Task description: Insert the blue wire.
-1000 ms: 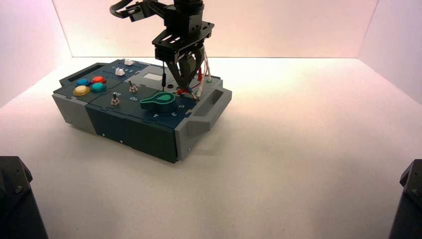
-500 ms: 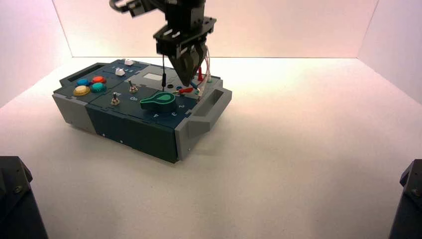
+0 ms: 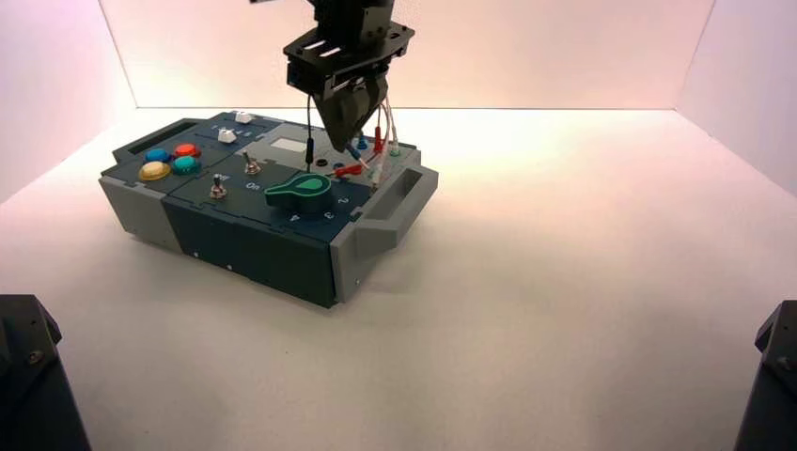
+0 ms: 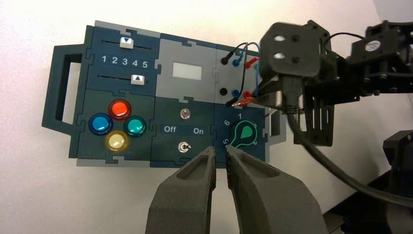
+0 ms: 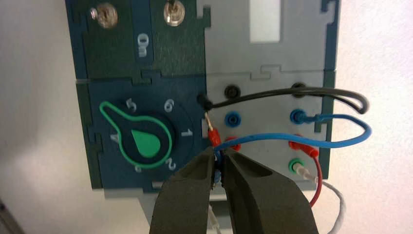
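The blue wire (image 5: 302,141) is arching over the grey socket panel (image 5: 272,97), one end sitting in a blue socket (image 5: 297,116) on the panel's outer column and the free plug end being pinched between the fingers of the right gripper (image 5: 218,168), whose jaws are closing tight on the plug. That free end is hanging just off the panel's near edge, beside the inner blue socket (image 5: 233,118), which is standing unfilled. A black wire (image 5: 292,92) is looping above the blue one, a red wire (image 5: 311,170) is curving below it with one red plug lying loose on the panel, and a white wire (image 5: 336,204) is trailing off the box edge. The green knob (image 5: 139,141) is sitting just beside the sockets; its pointer seems to be aiming near the 5, though the gripper is covering part of the dial. The left gripper (image 4: 220,161) is hovering above the box (image 3: 254,235), well clear of it, jaws partly open and holding nothing.
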`<state>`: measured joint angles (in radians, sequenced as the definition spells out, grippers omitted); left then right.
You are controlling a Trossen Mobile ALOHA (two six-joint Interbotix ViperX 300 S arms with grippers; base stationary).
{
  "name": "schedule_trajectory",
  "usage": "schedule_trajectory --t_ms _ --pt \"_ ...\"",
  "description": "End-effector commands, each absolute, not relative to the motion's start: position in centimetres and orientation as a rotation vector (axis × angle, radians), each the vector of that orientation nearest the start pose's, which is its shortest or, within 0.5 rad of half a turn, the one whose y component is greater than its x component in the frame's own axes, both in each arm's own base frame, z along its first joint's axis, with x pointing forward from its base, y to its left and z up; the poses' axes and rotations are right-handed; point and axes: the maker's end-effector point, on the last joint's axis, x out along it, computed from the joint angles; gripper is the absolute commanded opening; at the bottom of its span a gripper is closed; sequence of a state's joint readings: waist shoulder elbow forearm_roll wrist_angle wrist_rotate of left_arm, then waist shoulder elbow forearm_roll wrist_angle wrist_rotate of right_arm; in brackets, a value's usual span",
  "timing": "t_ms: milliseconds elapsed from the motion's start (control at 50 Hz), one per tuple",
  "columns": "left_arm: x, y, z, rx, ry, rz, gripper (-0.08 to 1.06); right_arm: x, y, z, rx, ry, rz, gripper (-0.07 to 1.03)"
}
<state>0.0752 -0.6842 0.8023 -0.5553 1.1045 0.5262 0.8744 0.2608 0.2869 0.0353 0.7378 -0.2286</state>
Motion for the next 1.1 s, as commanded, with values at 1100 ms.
schedule_trajectory --t_ms 1100 --pt "22.5 -6.7 22.6 -0.105 1.033 -0.500 0.13 29.9 35.8 8.4 -0.410 0.754 0.850 -0.01"
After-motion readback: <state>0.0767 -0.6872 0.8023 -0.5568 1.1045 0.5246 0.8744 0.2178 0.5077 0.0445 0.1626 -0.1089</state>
